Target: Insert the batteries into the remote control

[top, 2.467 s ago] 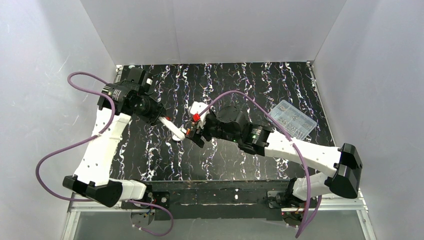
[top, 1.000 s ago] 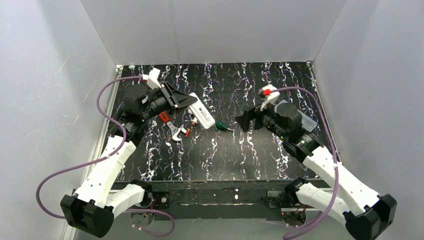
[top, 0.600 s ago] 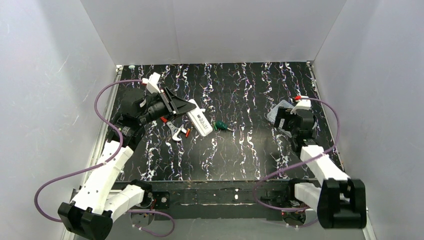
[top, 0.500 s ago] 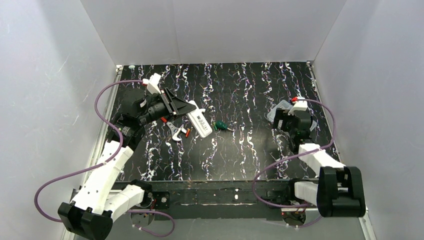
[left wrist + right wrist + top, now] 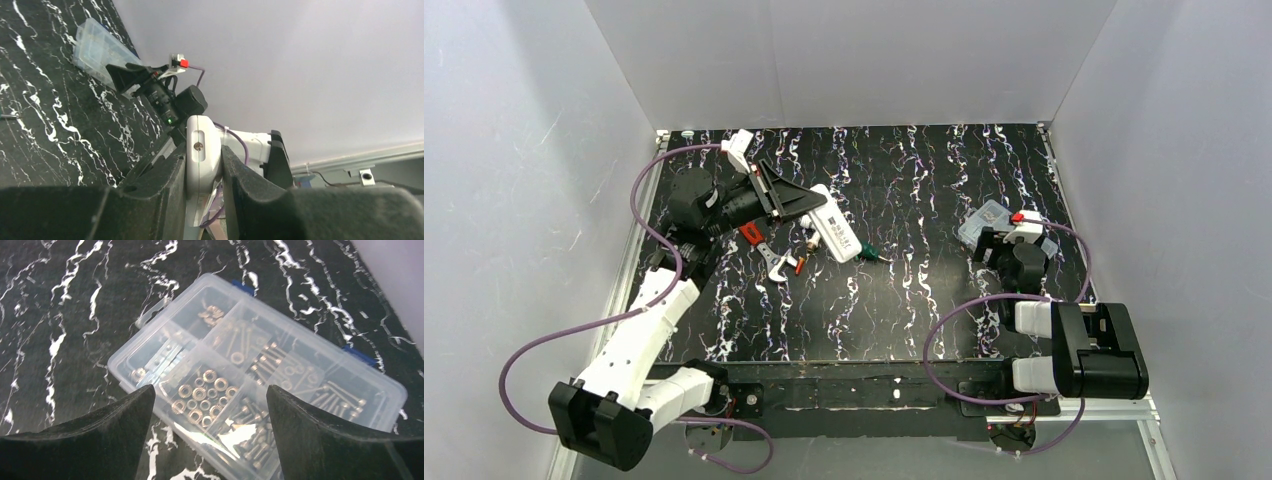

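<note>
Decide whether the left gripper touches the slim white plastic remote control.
Touching. The left wrist view shows the slim white plastic remote control clamped in the left gripper, its jaws pressed against both sides.

The left gripper (image 5: 202, 167) is clamped on the remote control (image 5: 202, 145) (pinched between both fingers), with the left arm (image 5: 639, 335) stretched out behind it. The right gripper (image 5: 209, 395) points down, its jaws spread wide, and the right arm (image 5: 1079, 345) is folded close behind.

A compartment box (image 5: 984, 216) is blocking the desk's (image 5: 914, 200) right edge. Tools (image 5: 776, 265) and the remote control (image 5: 834, 235) are crowding left-centre. The middle is lying open.
</note>
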